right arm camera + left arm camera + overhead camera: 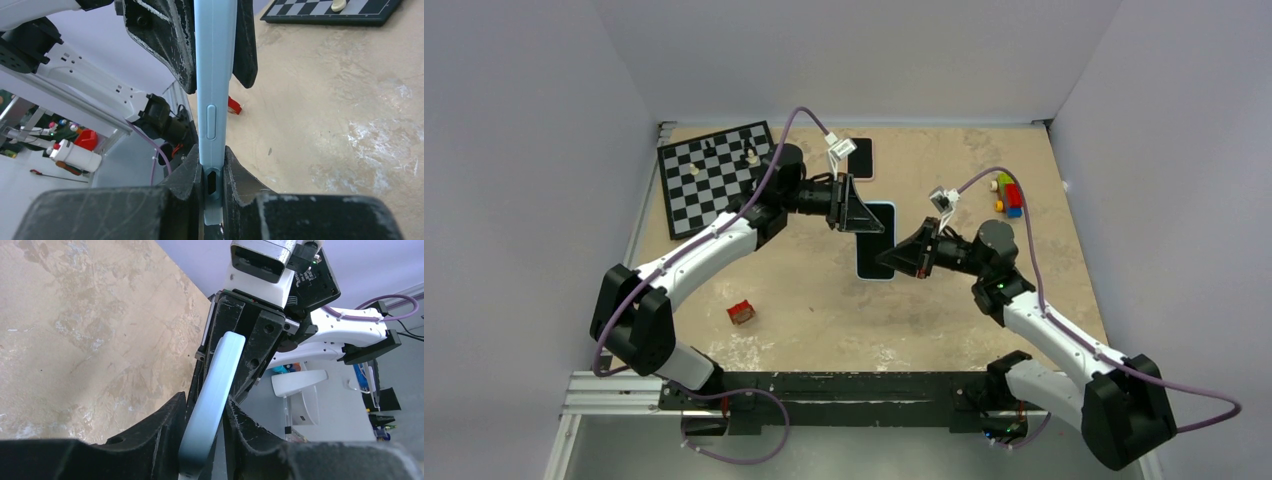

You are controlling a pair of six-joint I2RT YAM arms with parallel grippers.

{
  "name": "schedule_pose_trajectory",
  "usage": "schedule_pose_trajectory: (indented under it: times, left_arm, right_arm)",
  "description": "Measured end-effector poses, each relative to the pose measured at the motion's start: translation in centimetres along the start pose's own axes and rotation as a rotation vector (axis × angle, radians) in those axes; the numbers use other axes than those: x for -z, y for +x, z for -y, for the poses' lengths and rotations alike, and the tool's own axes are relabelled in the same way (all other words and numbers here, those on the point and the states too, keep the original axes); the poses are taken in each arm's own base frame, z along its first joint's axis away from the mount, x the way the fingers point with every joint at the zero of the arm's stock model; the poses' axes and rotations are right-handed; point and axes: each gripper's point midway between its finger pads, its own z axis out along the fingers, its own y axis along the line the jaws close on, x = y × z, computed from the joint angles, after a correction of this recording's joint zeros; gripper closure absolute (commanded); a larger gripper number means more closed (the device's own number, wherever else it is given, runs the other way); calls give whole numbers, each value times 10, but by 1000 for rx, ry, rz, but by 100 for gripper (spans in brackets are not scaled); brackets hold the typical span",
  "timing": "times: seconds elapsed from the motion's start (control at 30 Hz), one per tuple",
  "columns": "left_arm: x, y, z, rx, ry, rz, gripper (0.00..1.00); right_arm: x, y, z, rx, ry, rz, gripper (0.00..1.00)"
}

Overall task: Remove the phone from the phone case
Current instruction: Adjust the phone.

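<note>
The phone (876, 238), black screen up, sits in a light blue case (874, 279) and is held edge-on above the table between both grippers. My left gripper (856, 206) is closing on its far end. My right gripper (911, 256) is shut on its near right side. In the left wrist view the case's blue edge (216, 385) runs between my left gripper's (205, 426) jaws toward the right gripper's fingers (264, 335). In the right wrist view the case edge (214, 95), with a side button and a port cutout, is clamped in my right gripper (213, 175); the left gripper's fingers (167, 35) are closing around it above.
A chessboard (714, 175) with a few pieces lies at the back left, also in the right wrist view (325, 11). A flat black rectangle (861, 158) lies at the back centre. Coloured toy blocks (1008, 194) sit at the back right. A small red object (741, 313) lies front left.
</note>
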Motion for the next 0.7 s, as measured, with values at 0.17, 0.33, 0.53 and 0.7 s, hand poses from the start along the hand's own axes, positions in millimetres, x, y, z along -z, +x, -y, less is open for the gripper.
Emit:
schedule_pose_trajectory:
  times: [0.17, 0.33, 0.53, 0.7]
  left_arm:
    - [0, -4, 6, -11, 26, 9, 98]
    - [0, -3, 7, -7, 13, 13, 100]
    - [10, -4, 15, -35, -37, 36, 100]
    - [14, -3, 26, -60, -2, 24, 100]
  right_arm:
    - [-3, -3, -5, -8, -43, 5, 65]
    - [-3, 3, 2, -10, -16, -20, 34]
    - [2, 19, 4, -9, -12, -77, 35]
    - [12, 26, -21, 47, -117, -113, 40]
